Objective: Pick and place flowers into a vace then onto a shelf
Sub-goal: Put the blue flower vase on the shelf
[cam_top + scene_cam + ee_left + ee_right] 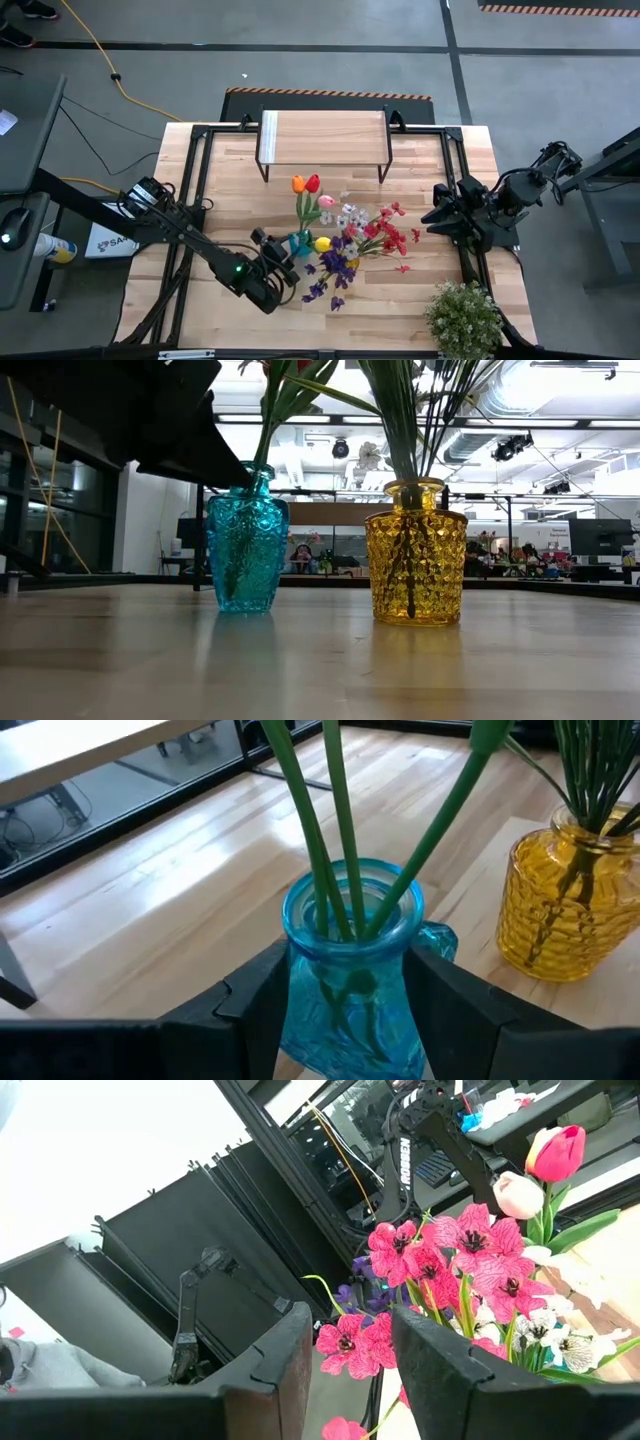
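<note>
A blue glass vase (350, 970) stands upright on the table and holds several green-stemmed tulips (306, 185), orange, red and pink. My left gripper (288, 256) is shut on it, coming from the table's near left. Just to its right a yellow glass vase (415, 550) holds red, purple and white sprays (380, 235). The shelf (323, 138), a light wood top on black legs, stands at the far edge. My right gripper (350, 1360) hangs raised at the table's right side, open, with the sprays beyond its fingers. My left gripper pinches the blue vase between its two fingers, one on each side of the upper body just below the rim (296, 982). The fingers (262, 995) come nearly level, slanting a little downward, from the near left. The vase stays upright with its base (245, 605) on the table.
A bushy pale-green potted plant (463, 318) sits at the near right corner. Black frame rails (195, 190) run along the table's left and right sides. Bare tabletop lies between the vases and the shelf.
</note>
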